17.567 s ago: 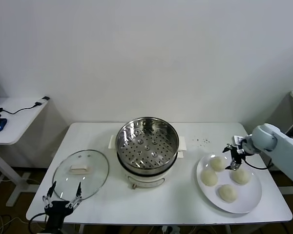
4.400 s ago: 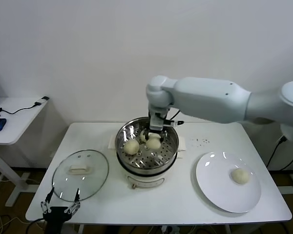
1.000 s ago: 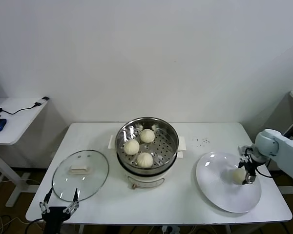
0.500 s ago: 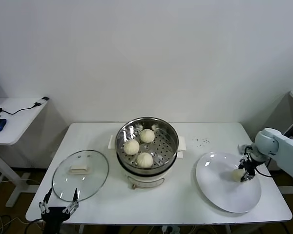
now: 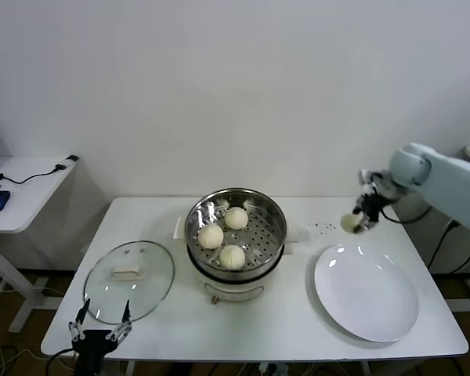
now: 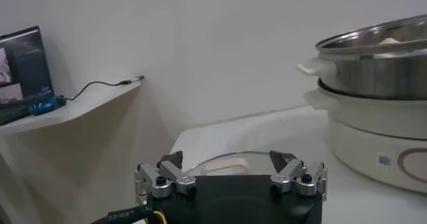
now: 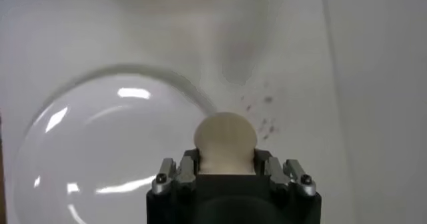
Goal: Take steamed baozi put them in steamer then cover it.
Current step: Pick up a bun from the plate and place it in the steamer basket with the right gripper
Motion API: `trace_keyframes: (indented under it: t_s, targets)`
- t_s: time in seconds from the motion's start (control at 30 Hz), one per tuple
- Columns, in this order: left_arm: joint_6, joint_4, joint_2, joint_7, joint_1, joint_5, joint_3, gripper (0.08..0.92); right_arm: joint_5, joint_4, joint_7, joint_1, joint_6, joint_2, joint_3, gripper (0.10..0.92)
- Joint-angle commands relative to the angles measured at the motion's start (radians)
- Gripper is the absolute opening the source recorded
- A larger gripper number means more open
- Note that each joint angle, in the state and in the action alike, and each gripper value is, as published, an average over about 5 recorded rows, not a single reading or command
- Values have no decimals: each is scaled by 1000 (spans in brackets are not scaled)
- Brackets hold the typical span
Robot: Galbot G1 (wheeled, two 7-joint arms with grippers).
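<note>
Holding last steamed baozi [image 5: 349, 223] clamped between fingers, right gripper [image 5: 359, 220] hangs above bench near far-right edge, over white plate's [image 5: 366, 292] far rim. Three buns sit in steamer [image 5: 236, 233] at bench centre. Cover [image 5: 130, 280] lies near left edge. Left gripper [image 5: 99, 330], fingers spread wide, at near-left corner.

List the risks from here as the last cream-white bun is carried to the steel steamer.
1. The right gripper is shut on the round cream-white bun, held in the air above the table; the soft dough might slip or get dented.
2. Three buns already sit in the shiny stainless-steel steamer; the fourth might land on one.
3. The clear glass lid lies close to the open left gripper, which could bump it.
</note>
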Motion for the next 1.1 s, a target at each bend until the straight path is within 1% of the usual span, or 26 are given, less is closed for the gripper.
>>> trace_keyframes:
  t_s: [0.03, 0.17, 0.33, 0.6, 1.1]
  targets:
    - [-4, 1, 5, 1, -4, -13, 18, 823, 438, -40, 48, 350, -55, 378, -266, 540]
    - [-7, 3, 11, 1, -10, -18, 21, 823, 493, -30, 76, 345, -78, 486, -292, 542]
    - [-12, 4, 20, 1, -11, -27, 16, 823, 526, 15, 131, 295, -120, 538, -308, 543]
    - [-12, 12, 28, 2, -14, -35, 14, 823, 513, 65, 188, 207, -147, 548, -362, 543]
    - [-11, 46, 34, 2, -37, -45, 11, 823, 461, 67, 210, 103, -148, 536, -414, 543]
